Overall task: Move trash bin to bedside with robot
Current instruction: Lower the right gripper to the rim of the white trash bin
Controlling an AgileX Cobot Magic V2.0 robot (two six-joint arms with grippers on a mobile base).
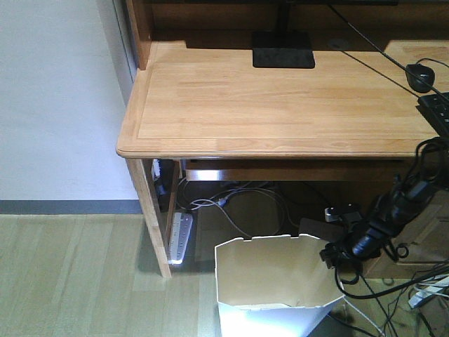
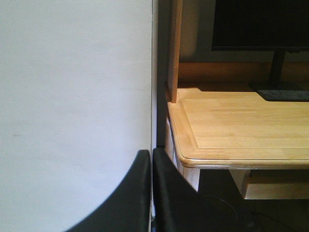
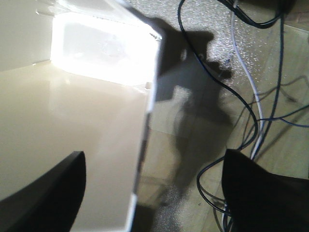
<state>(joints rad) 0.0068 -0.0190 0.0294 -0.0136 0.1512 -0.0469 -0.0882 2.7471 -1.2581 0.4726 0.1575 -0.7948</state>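
The white trash bin stands on the floor in front of the desk, at the bottom centre of the front view. Its notched rim and beige inside face up. My right gripper reaches down to the bin's right rim. In the right wrist view that gripper is open and straddles the bin's wall, one finger inside and one outside. My left gripper is shut on nothing and points at the wall beside the desk corner. The bedside is out of view.
A light wooden desk carries a black monitor stand, a mouse and a keyboard. A power strip and cables lie under it. More cables trail on the floor right of the bin. A white wall stands to the left.
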